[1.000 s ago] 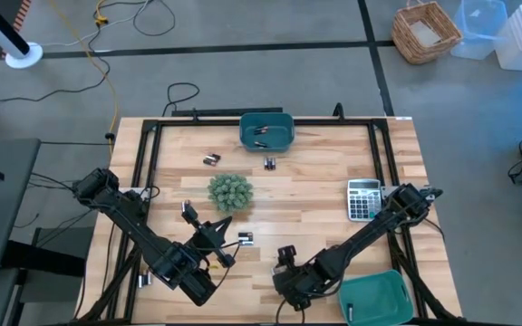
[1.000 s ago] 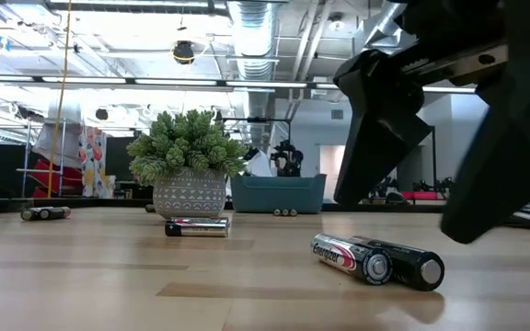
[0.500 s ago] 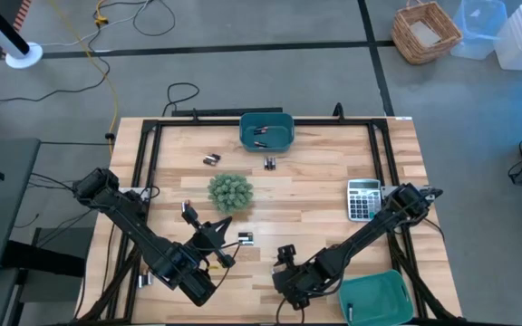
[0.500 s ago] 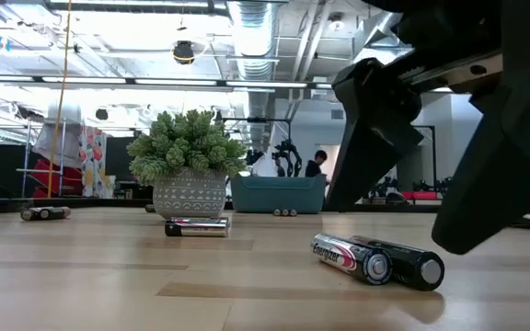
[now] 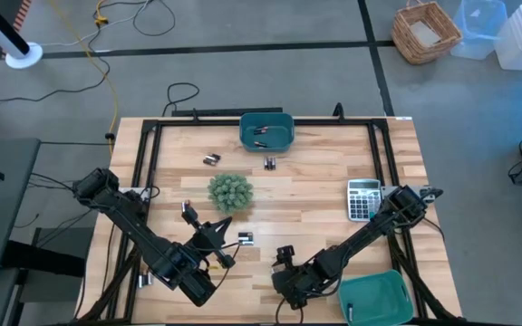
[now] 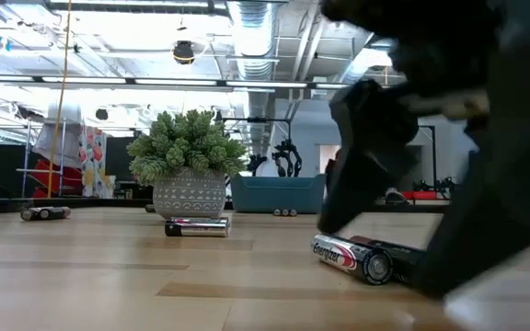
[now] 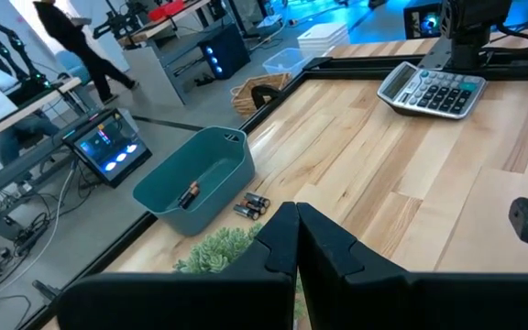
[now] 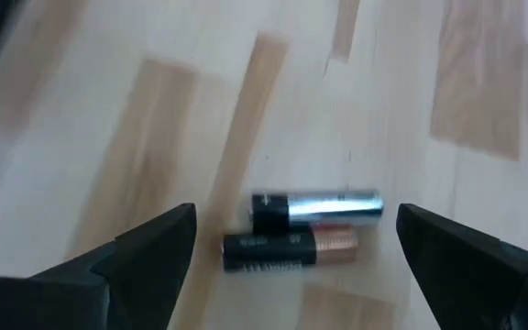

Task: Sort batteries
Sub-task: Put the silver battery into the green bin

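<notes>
Two batteries, one silvery (image 8: 314, 206) and one black-and-copper (image 8: 291, 246), lie side by side on the wood. My right gripper (image 8: 296, 266) is open and hangs low over this pair (image 6: 375, 259), one finger on each side, touching neither. In the high view my right gripper (image 5: 286, 255) hides them. My left gripper (image 7: 296, 240) is shut and hovers near the potted plant (image 5: 231, 192), holding nothing. Other batteries lie in pairs on the table (image 5: 245, 238) (image 5: 211, 159) (image 5: 269, 164), and some lie in the far teal bin (image 5: 266, 132).
A grey calculator (image 5: 362, 199) lies by the table's right edge. A second teal bin (image 5: 376, 296) sits at the near right corner. A single battery (image 5: 187, 210) lies left of the plant and a pair near the left arm. A black frame borders the table.
My right gripper has come down toward the battery pair at the near edge, its fingers still spread and now close to the table on either side of the pair. The batteries have stayed where they were.
</notes>
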You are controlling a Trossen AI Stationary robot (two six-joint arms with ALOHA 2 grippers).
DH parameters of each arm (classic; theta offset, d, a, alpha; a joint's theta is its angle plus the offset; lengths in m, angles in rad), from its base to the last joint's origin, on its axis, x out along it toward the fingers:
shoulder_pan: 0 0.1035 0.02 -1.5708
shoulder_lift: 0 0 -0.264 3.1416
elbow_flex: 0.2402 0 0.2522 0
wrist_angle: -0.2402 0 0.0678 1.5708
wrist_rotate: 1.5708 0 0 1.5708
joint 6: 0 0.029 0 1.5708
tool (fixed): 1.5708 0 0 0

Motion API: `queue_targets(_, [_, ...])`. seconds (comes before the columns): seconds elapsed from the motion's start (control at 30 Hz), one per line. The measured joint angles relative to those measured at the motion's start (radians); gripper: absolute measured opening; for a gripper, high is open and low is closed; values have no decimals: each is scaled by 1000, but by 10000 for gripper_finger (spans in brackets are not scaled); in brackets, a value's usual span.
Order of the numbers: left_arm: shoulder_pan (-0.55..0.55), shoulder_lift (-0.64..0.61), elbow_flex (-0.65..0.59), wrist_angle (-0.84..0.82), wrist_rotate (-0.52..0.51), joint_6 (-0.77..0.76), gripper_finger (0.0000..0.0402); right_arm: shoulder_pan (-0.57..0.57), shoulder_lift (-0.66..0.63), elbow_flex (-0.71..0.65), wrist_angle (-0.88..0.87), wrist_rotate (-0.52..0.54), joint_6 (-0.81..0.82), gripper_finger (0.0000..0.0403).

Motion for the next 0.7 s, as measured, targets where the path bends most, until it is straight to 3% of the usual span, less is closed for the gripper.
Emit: queue_targets(0.7, [-1, 0, 0, 1, 4, 3, 0, -39, 15, 1, 37, -57, -33, 392])
